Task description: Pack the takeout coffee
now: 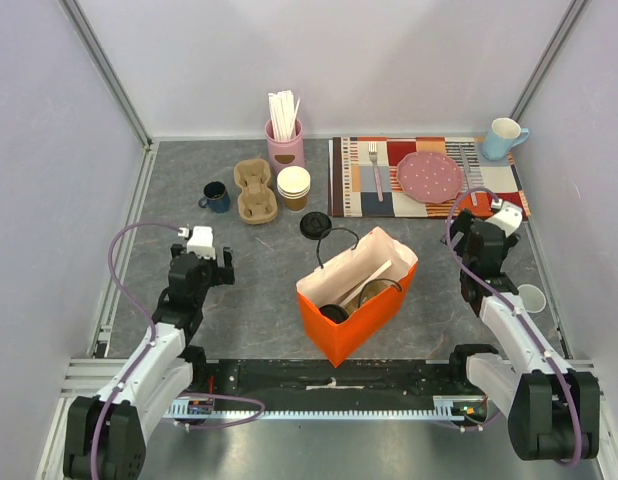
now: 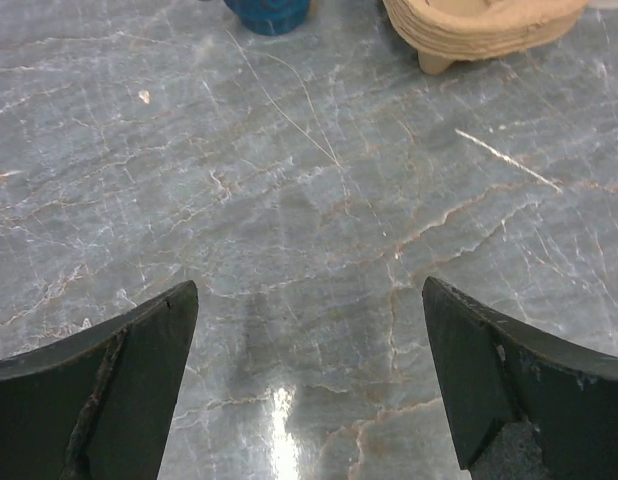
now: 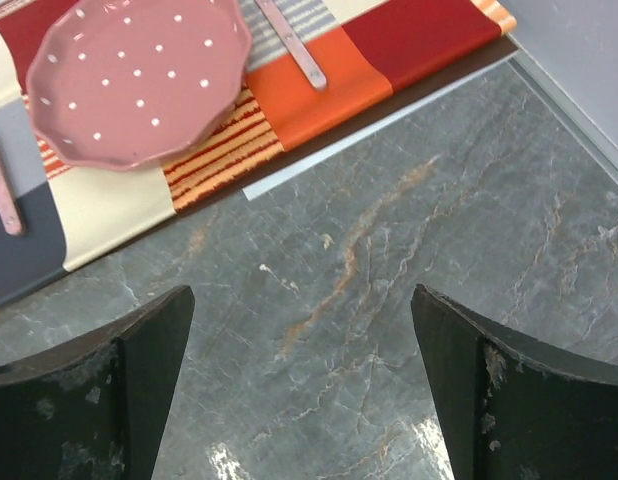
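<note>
A loose black lid lies flat on the table just behind the orange paper bag [image 1: 361, 318], with no cup under it. The bag stands open in the middle, with a wooden stick and a dark round thing inside that I cannot identify. My left gripper [image 1: 202, 257] hovers left of the bag, open, with only bare stone between its fingers [image 2: 309, 380]. On the right, near the placemat's corner, my right gripper [image 1: 481, 236] is open and holds nothing [image 3: 302, 380].
Behind the left gripper are a dark blue mug [image 1: 216, 196] [image 2: 269, 12], a cardboard cup carrier [image 1: 256, 190] [image 2: 479, 25], stacked paper cups [image 1: 294, 187] and a pink holder of sticks [image 1: 284, 142]. A striped placemat [image 1: 359, 190] [image 3: 319, 100] bears a pink plate [image 1: 428, 176] [image 3: 139, 75] and a fork [image 1: 375, 165]. A light blue mug [image 1: 503, 138] and a white cup [image 1: 530, 298] stand at the right.
</note>
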Available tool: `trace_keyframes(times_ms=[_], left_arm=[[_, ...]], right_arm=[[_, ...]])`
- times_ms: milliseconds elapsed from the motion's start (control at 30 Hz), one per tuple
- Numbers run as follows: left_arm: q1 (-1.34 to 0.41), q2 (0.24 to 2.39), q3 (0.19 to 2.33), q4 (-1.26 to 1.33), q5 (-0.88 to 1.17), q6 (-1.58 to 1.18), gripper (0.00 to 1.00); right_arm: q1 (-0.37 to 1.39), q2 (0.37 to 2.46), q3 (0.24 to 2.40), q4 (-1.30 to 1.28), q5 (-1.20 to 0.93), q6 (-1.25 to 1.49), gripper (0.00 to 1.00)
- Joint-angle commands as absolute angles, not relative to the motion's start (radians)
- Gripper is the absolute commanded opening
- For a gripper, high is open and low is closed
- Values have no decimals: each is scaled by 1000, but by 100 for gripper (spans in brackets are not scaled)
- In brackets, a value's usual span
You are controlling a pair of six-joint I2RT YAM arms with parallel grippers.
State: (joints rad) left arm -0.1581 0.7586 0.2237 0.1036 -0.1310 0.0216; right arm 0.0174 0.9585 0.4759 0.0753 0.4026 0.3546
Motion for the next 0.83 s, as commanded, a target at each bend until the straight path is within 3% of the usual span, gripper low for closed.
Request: trace_keyframes(times_ms=[0,100,800], left_arm=[[-149,765,164,430,-172,-20,100],[-149,764,91,517,-152,-28,100],[-143,768,95,511,-123,-43,100]], right_arm=[[15,928,407,239,440,367,98],[15,925,393,265,468,360,98],[17,908,373,296,466,379,98]])
